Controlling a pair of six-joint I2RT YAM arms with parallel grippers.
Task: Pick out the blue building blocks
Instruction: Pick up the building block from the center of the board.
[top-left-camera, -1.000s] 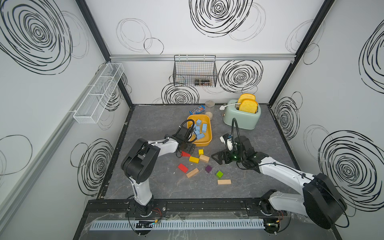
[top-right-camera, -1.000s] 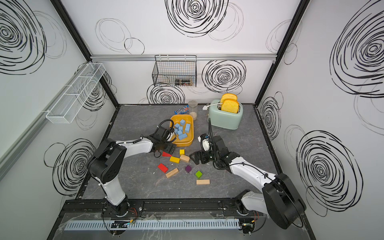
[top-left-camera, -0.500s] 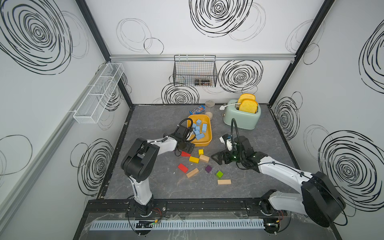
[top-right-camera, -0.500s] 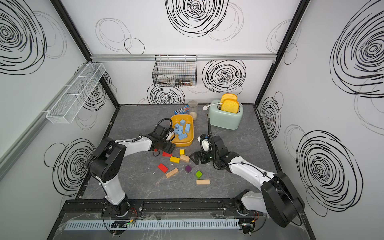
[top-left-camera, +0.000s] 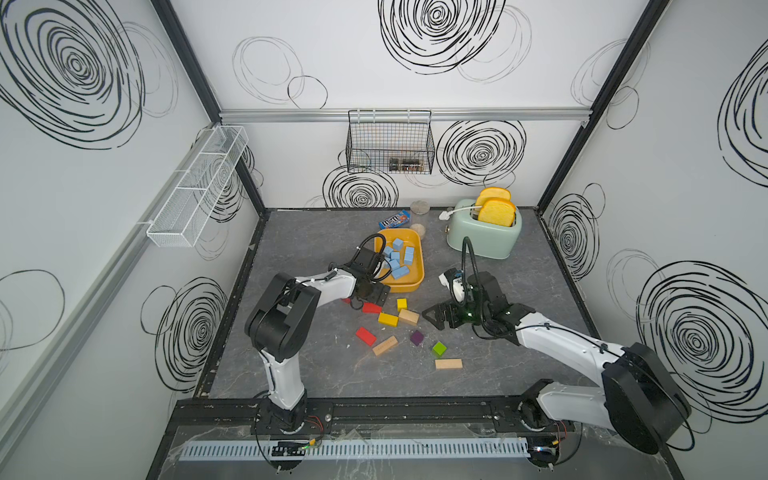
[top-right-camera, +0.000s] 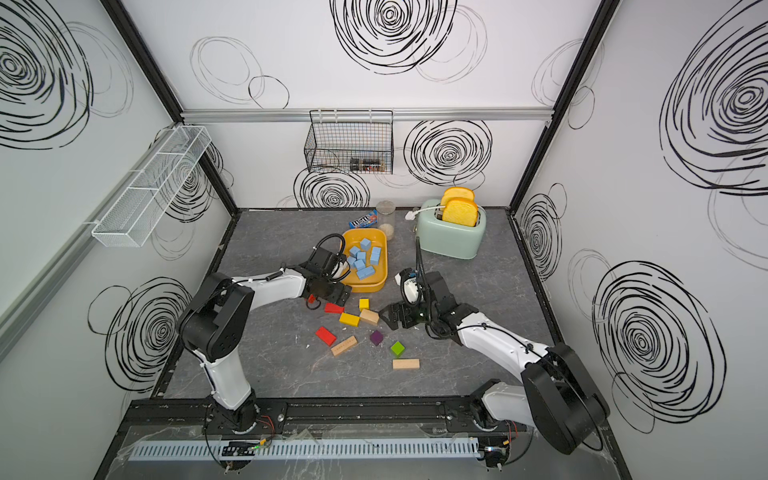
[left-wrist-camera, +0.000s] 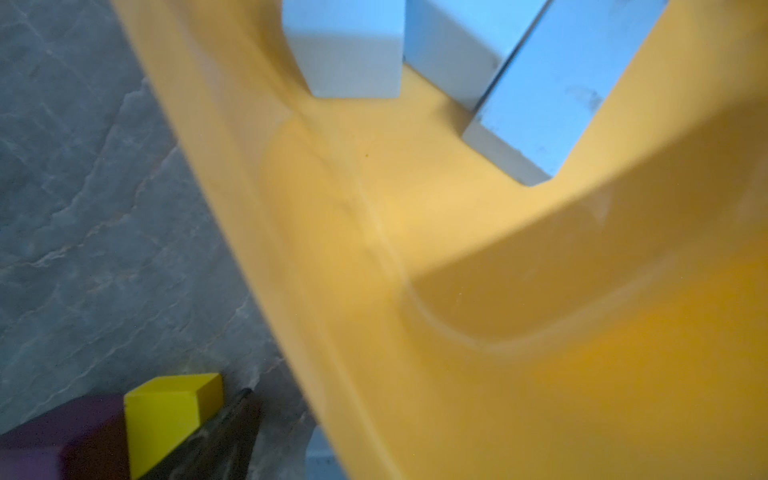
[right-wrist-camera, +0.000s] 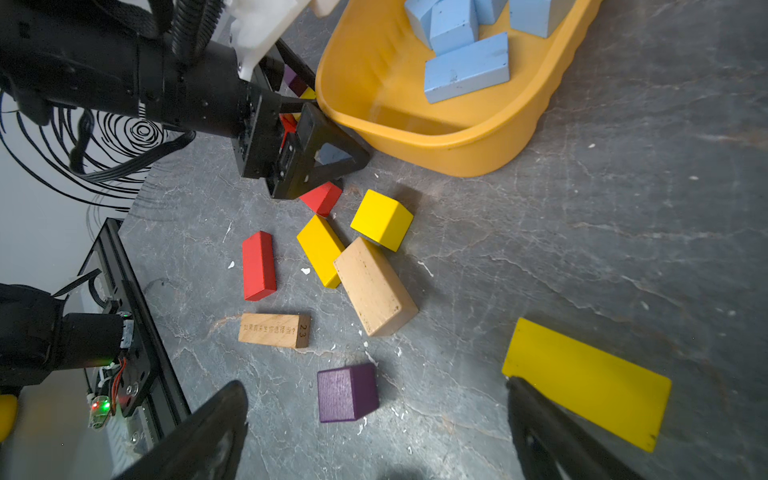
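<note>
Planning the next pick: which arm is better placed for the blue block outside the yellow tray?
Probably left: the left gripper, jaws open, is at the blue block; the right gripper is farther off.

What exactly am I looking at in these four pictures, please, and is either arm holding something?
These are two robot arms mounted at the front of a grey table, each ending in a two-fingered gripper. Two pictures look down from a camera overhead; the two others come from small cameras on the arms' wrists. The light-blue blocks lie in a yellow tray; loose blocks in red, yellow, purple, green and plain wood lie in front of it. A toaster with toast stands behind. The left gripper sits low beside the tray, the right gripper near the loose blocks. Both are open, and neither visibly holds anything.
</note>
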